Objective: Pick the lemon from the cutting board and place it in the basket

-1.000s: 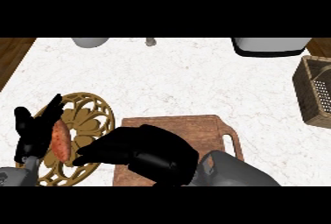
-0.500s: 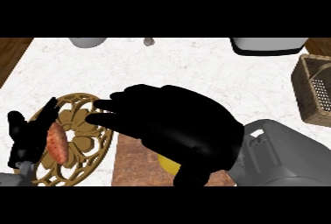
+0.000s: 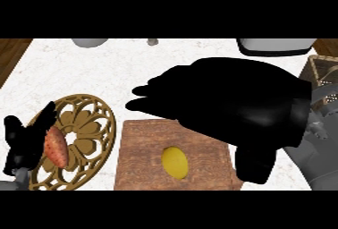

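Hovering above the cutting board (image 3: 142, 147), the right hand (image 3: 231, 105) (fingers extended, holding nothing) hung over the lemon (image 3: 175, 162); the left hand (image 3: 23, 141) held a reddish object beside the board.

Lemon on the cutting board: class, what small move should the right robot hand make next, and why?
Probably lower the right robot hand toward the lemon and close round it. The lemon lies uncovered on the cutting board, and the hand above the board's far edge holds nothing.
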